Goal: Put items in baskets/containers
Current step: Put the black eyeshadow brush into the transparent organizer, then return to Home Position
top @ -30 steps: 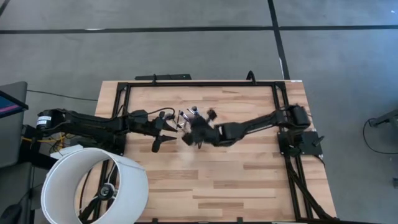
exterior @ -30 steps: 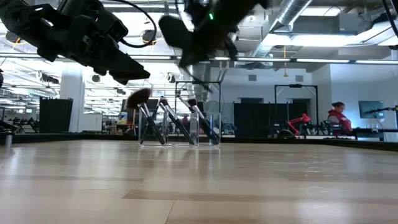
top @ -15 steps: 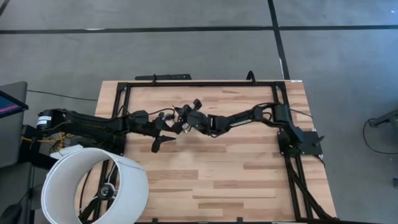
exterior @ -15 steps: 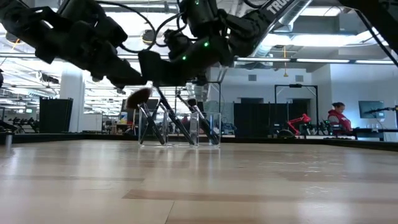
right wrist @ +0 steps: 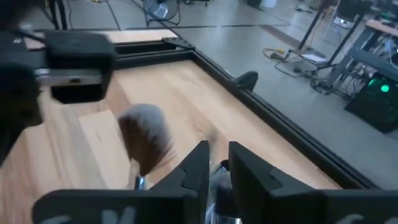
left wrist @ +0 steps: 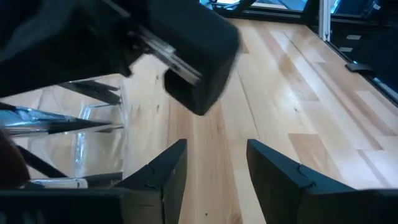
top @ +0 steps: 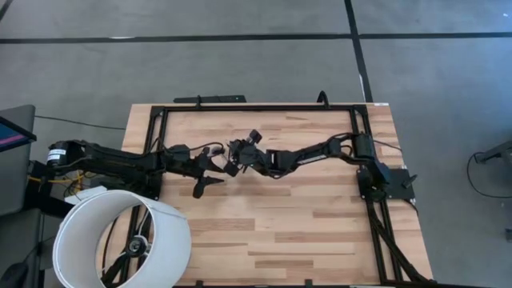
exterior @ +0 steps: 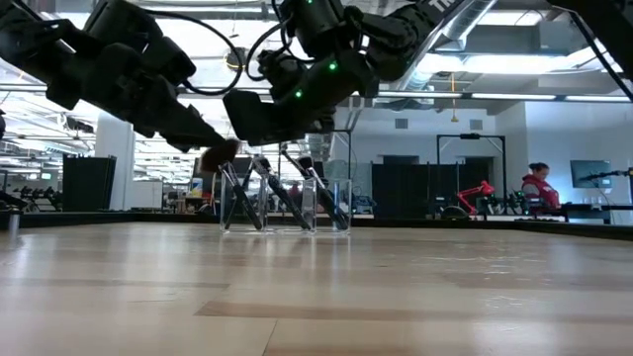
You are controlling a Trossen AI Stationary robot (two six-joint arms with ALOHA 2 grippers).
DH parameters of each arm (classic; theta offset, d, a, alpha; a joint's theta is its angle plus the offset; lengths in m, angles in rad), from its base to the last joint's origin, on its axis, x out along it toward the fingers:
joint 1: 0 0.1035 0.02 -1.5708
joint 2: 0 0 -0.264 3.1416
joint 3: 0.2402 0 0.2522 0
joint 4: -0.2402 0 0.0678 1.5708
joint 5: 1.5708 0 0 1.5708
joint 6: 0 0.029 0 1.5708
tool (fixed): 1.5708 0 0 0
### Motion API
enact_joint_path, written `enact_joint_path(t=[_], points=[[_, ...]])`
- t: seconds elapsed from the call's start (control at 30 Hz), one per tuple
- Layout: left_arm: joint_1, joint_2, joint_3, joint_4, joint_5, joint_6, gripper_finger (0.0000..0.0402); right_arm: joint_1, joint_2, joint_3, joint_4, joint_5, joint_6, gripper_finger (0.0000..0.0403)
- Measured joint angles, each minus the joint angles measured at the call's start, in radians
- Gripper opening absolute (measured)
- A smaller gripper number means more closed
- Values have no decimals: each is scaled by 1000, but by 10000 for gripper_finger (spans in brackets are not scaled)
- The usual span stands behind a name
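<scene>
Since a second ago the right arm has swung from the middle of the table up toward the far side, so the right gripper [top: 238,157] now hangs right over the clear holder [exterior: 285,205]. The left arm has barely budged, just dropped a touch in the low view.

The holder sits on the wooden table [top: 304,216] toward the far edge, roughly centred between the two arms. In the low view you can see several makeup brushes [exterior: 265,190] leaning at angles inside it, black handles and silver ferrules, with one fluffy brown head [exterior: 218,153] poking out on the side nearest the left arm.

The left gripper [top: 210,170] hovers just beside the holder. Its fingers [left wrist: 163,171] are spread apart with bare table showing between them, nothing held. In its wrist view the holder [left wrist: 87,134] is close by with a couple of handles lying across it.

The right gripper's fingers [right wrist: 198,163] are pinched nearly together, and something silvery sits between them, but I honestly can't tell if it's actually gripping a brush. A fluffy brush head [right wrist: 146,140] is right next to them.

The big white cylinder [top: 120,238] sits off the near left corner.
</scene>
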Motion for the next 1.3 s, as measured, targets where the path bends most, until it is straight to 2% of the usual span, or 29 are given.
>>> enact_joint_path(t=[0.3, 0.47, 0.7, 0.87, 0.97, 1.03, 1.2, 1.3], points=[[0, -19, 0, 2, -3, -11, 163, 3, -18, -1, 16, 30, -98, 85], [0, -138, -2, 1, -4, 39, 163, 36, -138, 0, -51, 77, -189, 85], [19, -438, 0, -72, -3, 33, 163, 107, -415, 0, -443, 52, -136, 75], [80, -653, 0, -304, -4, 34, 163, 140, -604, -9, -758, -99, -11, 67], [104, -748, -1, -352, -4, 33, 163, 152, -718, -103, -767, -155, 0, 66], [104, -788, -5, -348, -3, 23, 163, 160, -793, -202, -713, -184, -5, 66], [98, -850, -87, -351, 15, 16, 163, 175, -1013, -509, -453, -240, -31, 66], [98, -880, -158, -324, 15, 2, 163, 174, -1148, -673, -322, -312, -31, 65]])
